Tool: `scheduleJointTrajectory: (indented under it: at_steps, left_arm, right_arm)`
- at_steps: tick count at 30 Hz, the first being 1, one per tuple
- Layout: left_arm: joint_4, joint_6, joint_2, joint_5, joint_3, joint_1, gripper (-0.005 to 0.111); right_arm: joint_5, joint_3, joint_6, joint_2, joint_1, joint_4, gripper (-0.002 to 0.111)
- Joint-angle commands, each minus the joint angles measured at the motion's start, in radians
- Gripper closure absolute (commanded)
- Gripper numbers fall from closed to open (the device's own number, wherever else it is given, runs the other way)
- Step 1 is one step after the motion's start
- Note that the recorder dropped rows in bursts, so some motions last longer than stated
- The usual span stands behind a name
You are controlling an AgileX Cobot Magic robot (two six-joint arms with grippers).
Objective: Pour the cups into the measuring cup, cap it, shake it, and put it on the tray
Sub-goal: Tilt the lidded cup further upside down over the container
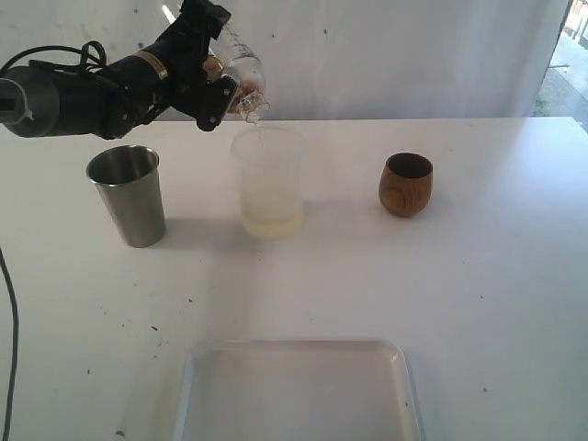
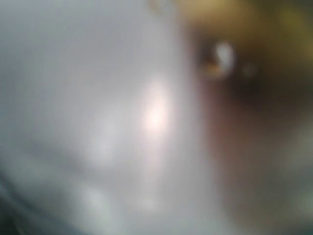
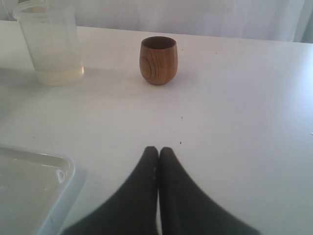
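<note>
Black left arm [image 1: 92, 87] with a brass-coloured band [image 1: 153, 64] (cables [image 1: 15, 331] black too); tapered black right fingers [image 3: 139, 198].

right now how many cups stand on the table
3: steel cup left, translucent plastic cup in the middle, wooden cup right. A clear jar is held tilted above the middle one.

One steel tumbler [image 1: 129, 196], one wooden cup [image 1: 405, 185], one frosted cup [image 1: 267, 181], one clear jar [image 1: 246, 66] and one tray [image 1: 294, 395]: five things by my count, four on the bench [image 1: 496, 303].
</note>
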Motion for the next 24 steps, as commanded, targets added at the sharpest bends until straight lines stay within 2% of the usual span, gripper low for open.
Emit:
scheduleJointTrajectory:
  at_steps: [1, 4, 12, 15, 17, 22, 24]
  left_arm:
    - [0.072, -0.014, -0.015, -0.064, -0.01, -0.002, 0.107]
    - [0.155, -0.014, -0.015, -0.064, -0.01, -0.002, 0.107]
    - [0.169, -0.012, -0.015, -0.12, -0.01, -0.002, 0.107]
    - [0.169, 0.12, -0.015, -0.17, -0.01, -0.002, 0.107]
    - [0.174, 0.142, -0.015, -0.192, -0.01, -0.002, 0.107]
    - [0.312, 0.141, -0.015, -0.209, -0.01, -0.002, 0.107]
    - [0.319, 0.141, -0.015, -0.219, -0.01, -0.002, 0.107]
  right_arm:
    - [0.0, 0.005, -0.002, -0.005, -0.005, -0.003, 0.108]
    - [0.0, 0.005, -0.002, -0.005, -0.005, -0.003, 0.108]
    - [0.0, 0.005, -0.002, -0.005, -0.005, -0.003, 0.108]
    - [0.0, 0.005, -0.002, -0.005, -0.005, -0.003, 0.108]
    - [0.0, 0.005, -0.002, -0.005, -0.005, -0.003, 0.108]
    - [0.0, 0.005, -0.002, -0.005, -0.005, -0.003, 0.108]
    - [0.0, 0.005, -0.002, -0.005, -0.005, -0.003, 0.108]
